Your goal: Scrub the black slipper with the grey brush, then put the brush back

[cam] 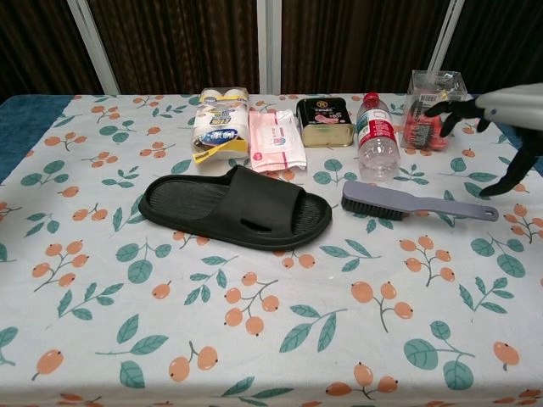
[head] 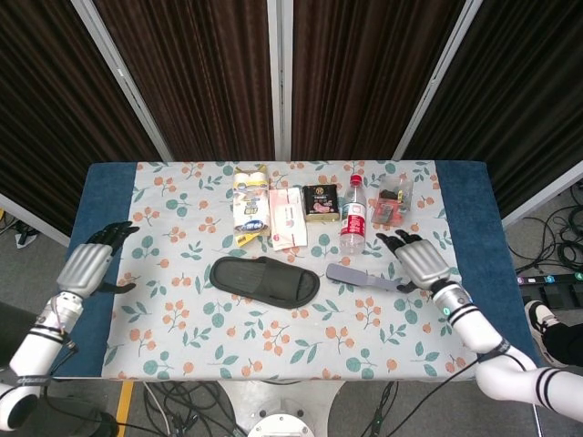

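Grey brush (cam: 416,203) flat on table (cam: 254,356) right of slipper (cam: 236,207), apparently returned; right hand (head: 421,259) spread empty above handle, left hand (head: 88,265) spread empty off left edge.

silver-backed hands (head: 84,269), black fingers (head: 117,231); white forearms, black bands.

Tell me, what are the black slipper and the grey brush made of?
The black slipper looks like soft rubber or foam: matte, one moulded piece, with fine ridges on its footbed. The grey brush looks like hard plastic: its long handle is smooth and evenly coloured, with darker bristles under the head, probably plastic too. I can't be certain from looks alone.
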Action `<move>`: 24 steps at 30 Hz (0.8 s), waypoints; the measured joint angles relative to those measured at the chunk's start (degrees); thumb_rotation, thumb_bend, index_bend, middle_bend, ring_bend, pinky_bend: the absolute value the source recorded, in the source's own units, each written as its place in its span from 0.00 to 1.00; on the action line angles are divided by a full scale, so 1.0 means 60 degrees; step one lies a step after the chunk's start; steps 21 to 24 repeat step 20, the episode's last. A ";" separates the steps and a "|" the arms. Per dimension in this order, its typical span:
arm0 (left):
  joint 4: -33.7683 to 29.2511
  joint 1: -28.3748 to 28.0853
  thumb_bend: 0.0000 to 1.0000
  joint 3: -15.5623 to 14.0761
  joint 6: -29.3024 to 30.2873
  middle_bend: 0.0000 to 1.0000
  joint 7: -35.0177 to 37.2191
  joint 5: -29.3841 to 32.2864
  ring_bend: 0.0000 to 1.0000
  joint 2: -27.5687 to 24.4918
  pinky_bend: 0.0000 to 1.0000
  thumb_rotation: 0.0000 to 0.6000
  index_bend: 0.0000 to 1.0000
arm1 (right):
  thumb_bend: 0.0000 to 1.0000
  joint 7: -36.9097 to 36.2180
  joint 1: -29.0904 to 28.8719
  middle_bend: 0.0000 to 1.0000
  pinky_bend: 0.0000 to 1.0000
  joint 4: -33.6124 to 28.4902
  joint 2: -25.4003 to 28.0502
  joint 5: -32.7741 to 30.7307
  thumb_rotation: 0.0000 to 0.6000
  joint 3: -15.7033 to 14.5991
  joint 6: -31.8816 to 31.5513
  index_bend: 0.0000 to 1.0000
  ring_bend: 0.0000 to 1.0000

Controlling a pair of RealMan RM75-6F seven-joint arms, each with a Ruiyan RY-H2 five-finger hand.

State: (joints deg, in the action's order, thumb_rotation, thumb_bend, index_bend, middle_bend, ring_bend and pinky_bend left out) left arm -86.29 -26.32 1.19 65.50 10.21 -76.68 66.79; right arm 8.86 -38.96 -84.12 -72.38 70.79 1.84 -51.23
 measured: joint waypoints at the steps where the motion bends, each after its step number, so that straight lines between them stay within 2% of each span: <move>1: -0.0011 0.0123 0.16 -0.0029 0.0123 0.17 -0.0052 0.0022 0.10 -0.0058 0.17 1.00 0.17 | 0.07 -0.0095 0.0208 0.23 0.22 -0.0193 0.0265 0.0133 1.00 -0.0005 -0.0376 0.03 0.08; 4: -0.0029 0.0577 0.16 -0.0113 0.0587 0.17 -0.0332 0.0144 0.10 -0.0194 0.17 1.00 0.17 | 0.13 -0.0318 0.0828 0.21 0.22 -0.0547 0.0829 0.0459 1.00 -0.0058 -0.1395 0.04 0.08; 8: 0.0043 0.1248 0.15 -0.0159 0.1396 0.17 -0.0746 0.0403 0.10 -0.0226 0.17 1.00 0.17 | 0.13 -0.0724 0.1817 0.16 0.17 -0.0751 0.1277 0.0815 1.00 -0.0167 -0.2840 0.04 0.06; 16: -0.0004 0.2535 0.14 -0.0241 0.3212 0.17 -0.1746 0.0536 0.10 -0.0074 0.16 1.00 0.17 | 0.13 -0.1606 0.3949 0.11 0.12 -0.0656 0.1456 0.1480 1.00 -0.0462 -0.5483 0.01 0.00; 20: -0.0187 0.3052 0.14 -0.0395 0.4058 0.17 -0.2309 0.0002 0.10 0.0084 0.15 1.00 0.17 | 0.13 -0.2153 0.4654 0.11 0.10 -0.0615 0.1395 0.1824 1.00 -0.0619 -0.6088 0.01 0.00; 24: -0.0187 0.3052 0.14 -0.0395 0.4058 0.17 -0.2309 0.0002 0.10 0.0084 0.15 1.00 0.17 | 0.13 -0.2153 0.4654 0.11 0.10 -0.0615 0.1395 0.1824 1.00 -0.0619 -0.6088 0.01 0.00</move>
